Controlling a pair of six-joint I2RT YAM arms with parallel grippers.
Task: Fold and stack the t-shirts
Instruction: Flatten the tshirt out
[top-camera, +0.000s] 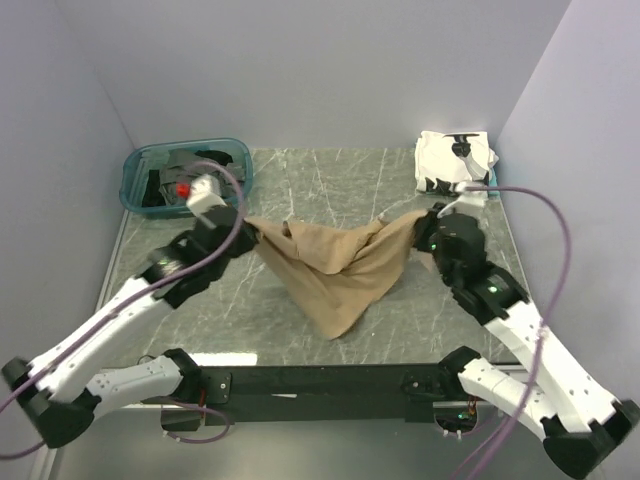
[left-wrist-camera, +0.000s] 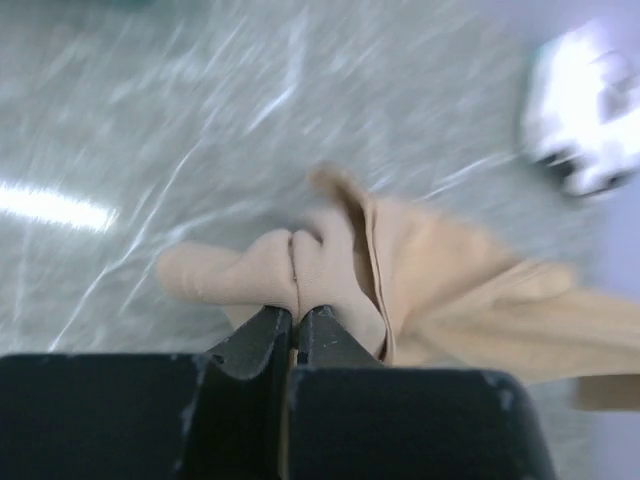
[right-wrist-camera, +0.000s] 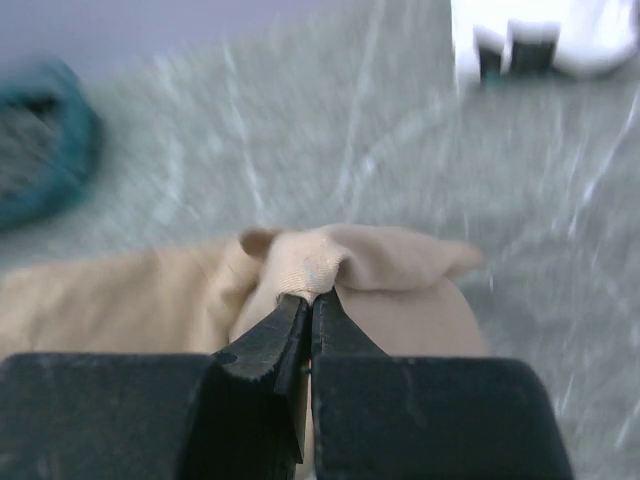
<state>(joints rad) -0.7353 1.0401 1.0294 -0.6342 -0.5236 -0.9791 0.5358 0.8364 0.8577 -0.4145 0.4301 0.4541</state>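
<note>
Tan t-shirt (top-camera: 335, 275) in tight grip of left tool (top-camera: 252, 229) and right tool (top-camera: 422, 226)

Plain tan cloth t-shirt (top-camera: 340, 272), white cloth t-shirt (top-camera: 455, 160) splashed with black patches, teal plastic bin (top-camera: 137, 163), dark grey and black cloth shirts (top-camera: 162, 190) inside, grey stone-look table (top-camera: 330, 190) streaked with white veins

The tan shirt (top-camera: 340, 272) is soft matt cloth, the table (top-camera: 320, 185) smooth marbled stone-look, the bin (top-camera: 130, 188) glossy teal plastic.
</note>
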